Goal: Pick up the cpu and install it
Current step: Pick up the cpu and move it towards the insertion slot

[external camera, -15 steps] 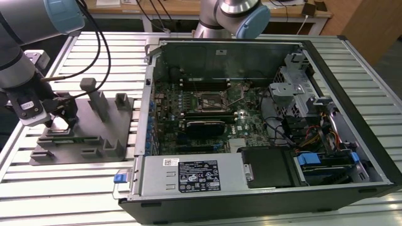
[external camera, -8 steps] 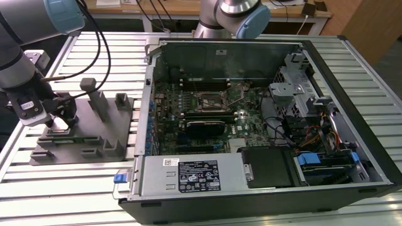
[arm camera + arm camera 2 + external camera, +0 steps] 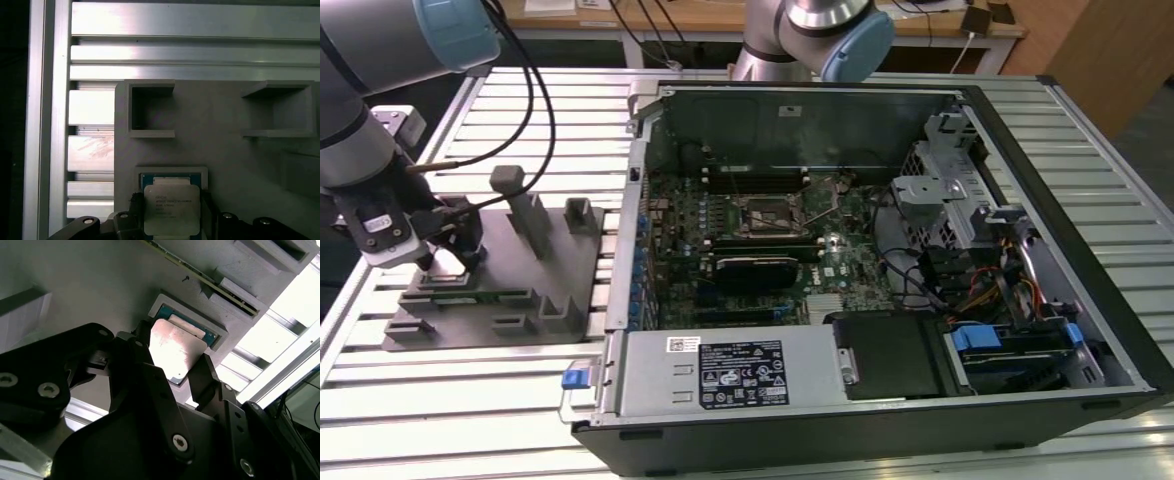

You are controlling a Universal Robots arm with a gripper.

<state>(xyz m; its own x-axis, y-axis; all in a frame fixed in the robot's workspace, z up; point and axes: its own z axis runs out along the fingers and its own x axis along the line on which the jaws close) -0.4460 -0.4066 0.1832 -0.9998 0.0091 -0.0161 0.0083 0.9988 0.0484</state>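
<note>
Slatted aluminium table (image 3: 467, 400), 1 arm at work. Gripper (image 3: 443, 265) is low, its 2 fingers (image 3: 145, 372) clamped on opposite edges of the cpu (image 3: 175, 350) (image 3: 171, 210). The cpu is at a square recess of the grey tray (image 3: 467, 325), well apart from the open computer case (image 3: 854, 440).

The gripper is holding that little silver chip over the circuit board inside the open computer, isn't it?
No: the gripper holds the cpu at the grey tray, outside the computer case on the exterior view's left, as the exterior view shows.
</note>
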